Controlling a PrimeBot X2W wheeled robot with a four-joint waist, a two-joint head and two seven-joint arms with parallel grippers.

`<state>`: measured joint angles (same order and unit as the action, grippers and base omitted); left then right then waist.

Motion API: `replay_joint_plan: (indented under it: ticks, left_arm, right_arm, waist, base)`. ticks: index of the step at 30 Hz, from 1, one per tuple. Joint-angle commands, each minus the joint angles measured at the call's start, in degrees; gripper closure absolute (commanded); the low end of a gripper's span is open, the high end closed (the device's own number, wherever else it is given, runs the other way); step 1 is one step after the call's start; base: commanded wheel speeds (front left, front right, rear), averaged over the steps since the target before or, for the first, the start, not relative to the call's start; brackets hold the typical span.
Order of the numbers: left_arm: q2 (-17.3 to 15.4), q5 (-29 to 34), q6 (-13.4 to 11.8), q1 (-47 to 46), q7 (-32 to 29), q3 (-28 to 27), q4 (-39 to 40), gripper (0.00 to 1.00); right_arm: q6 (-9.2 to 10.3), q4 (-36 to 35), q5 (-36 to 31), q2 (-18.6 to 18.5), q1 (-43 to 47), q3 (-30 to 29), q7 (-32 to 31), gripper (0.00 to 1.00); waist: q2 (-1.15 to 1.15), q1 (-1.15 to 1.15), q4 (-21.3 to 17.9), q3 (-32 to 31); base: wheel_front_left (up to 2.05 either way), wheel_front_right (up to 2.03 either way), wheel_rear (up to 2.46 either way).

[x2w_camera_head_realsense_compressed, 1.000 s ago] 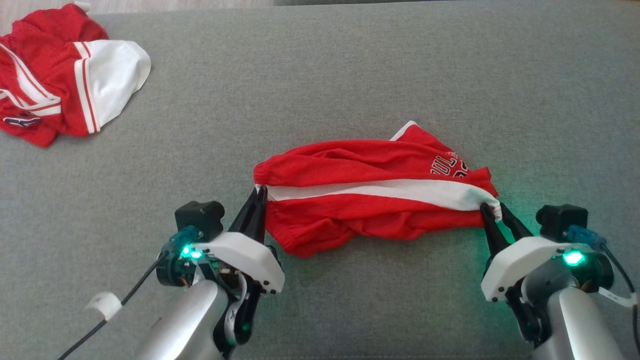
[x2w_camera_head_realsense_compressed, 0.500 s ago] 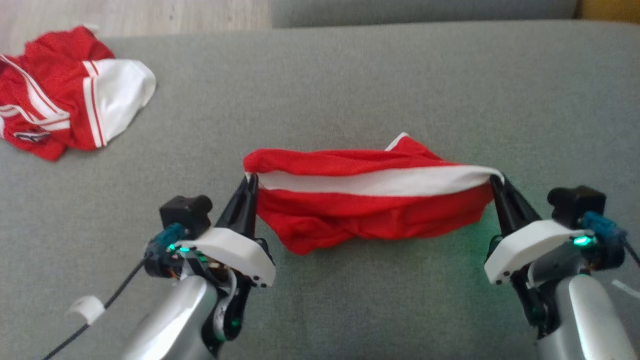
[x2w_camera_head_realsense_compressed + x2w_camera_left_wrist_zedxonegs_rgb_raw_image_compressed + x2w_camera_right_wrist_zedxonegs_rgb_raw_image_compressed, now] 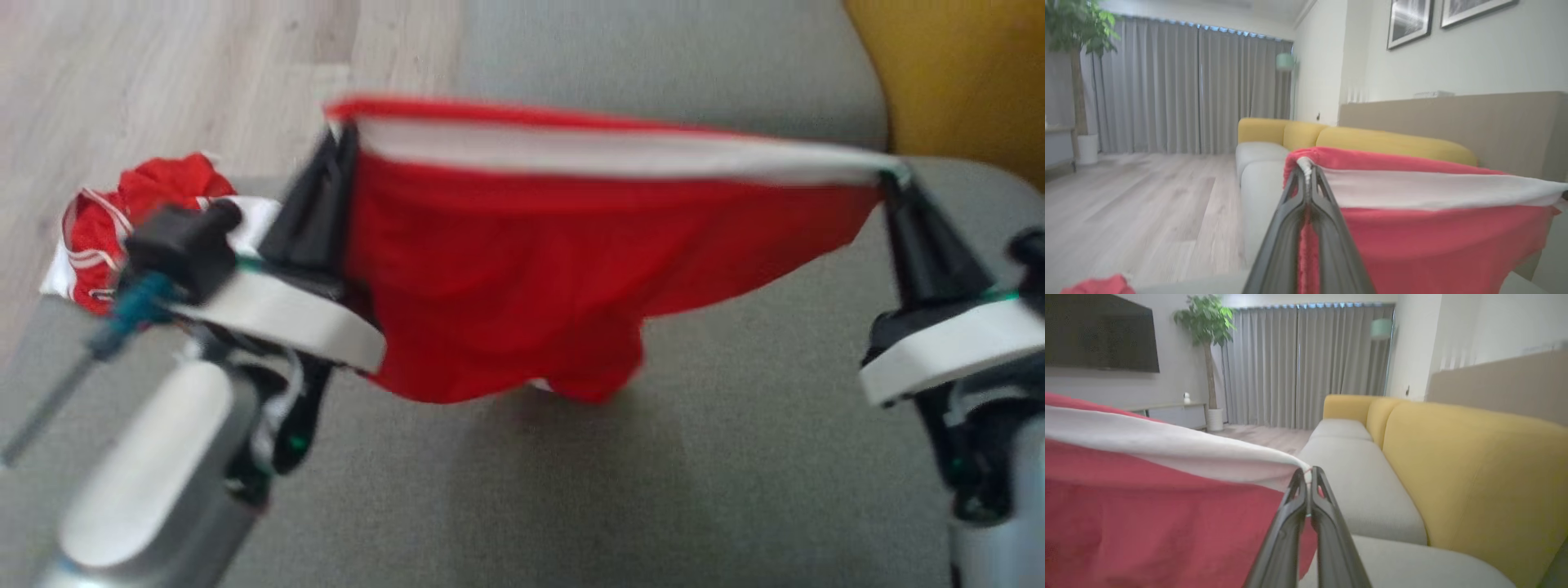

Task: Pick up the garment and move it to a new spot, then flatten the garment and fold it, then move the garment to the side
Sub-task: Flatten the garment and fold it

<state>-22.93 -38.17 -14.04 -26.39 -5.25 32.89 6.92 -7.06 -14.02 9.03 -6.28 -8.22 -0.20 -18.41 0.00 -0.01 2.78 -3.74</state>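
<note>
**Item 1, garment** [image 3: 506, 278]: red cloth with a white band along its top edge. It is lifted off the seat and stretched between the two grippers. The top edge is taut and nearly level. The lower edge sags in a curve, deepest toward the left. The blur hides whether the lowest fold touches the cushion.

**Item 2, left gripper** [image 3: 339, 143]: fingers pressed together on the left end of the white band. In the left wrist view the tips [image 3: 1306, 171] pinch the hem, with red cloth [image 3: 1433, 237] trailing between the fingers.

**Item 3, right gripper** [image 3: 890, 180]: clamped on the right end of the same band. In the right wrist view the tips [image 3: 1308, 477] meet on the white corner, and the cloth [image 3: 1147, 514] hangs away to that view's left.

**Item 4, grey seat** [image 3: 653, 490]: bare under and in front of the hanging cloth, with open room on both sides. Its far edge meets the yellow backrest [image 3: 955, 73] at the upper right.

**Item 5, second garment** [image 3: 139, 204]: a red and white heap at the seat's far left edge, well apart from the held cloth (partly behind the left wrist).

**Item 6, wooden floor** [image 3: 163, 82]: lies beyond the seat's left edge.
</note>
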Motion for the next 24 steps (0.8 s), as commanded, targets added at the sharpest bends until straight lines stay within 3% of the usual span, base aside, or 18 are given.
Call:
replay_joint_plan:
  ticks: [1,8,10,17,24]
  left_arm:
    - [-2.64,0.69,-0.44,-5.0,-0.72,-3.83,3.64,1.0]
    - [-6.43,0.23,0.52,-11.02,-6.11,-5.76,8.0,1.0]
    - [-6.97,-0.06,3.08,-13.83,-7.01,-5.06,5.29,1.0]
    - [-6.12,0.56,8.02,-23.26,-4.8,-5.29,-6.49,1.0]
    - [-2.8,4.66,11.11,-36.53,7.62,-7.47,-18.93,1.0]
  right_arm:
    - [-0.43,-4.01,0.21,-0.57,-3.72,0.44,-0.82,1.0]
    - [-0.43,-9.58,0.32,0.88,-6.15,-0.52,-4.48,1.0]
    - [-0.43,-6.66,0.81,0.95,-9.24,0.01,-5.7,1.0]
    - [-0.43,8.38,-0.34,-0.74,-23.89,2.04,-4.75,1.0]
    - [-0.43,21.66,-4.35,1.3,-43.15,2.35,4.23,1.0]
  waist:
    - [0.0,0.01,0.23,-1.25]
    - [0.0,0.01,0.03,-0.47]
    - [0.0,0.01,-0.56,1.31]
    - [0.0,0.01,-2.85,9.36]
    - [0.0,0.01,-5.05,16.74]
  base:
    - [0.0,0.0,0.0]
    - [0.0,0.0,0.0]
    - [0.0,0.0,0.0]
    - [0.0,0.0,0.0]
    - [0.0,0.0,0.0]
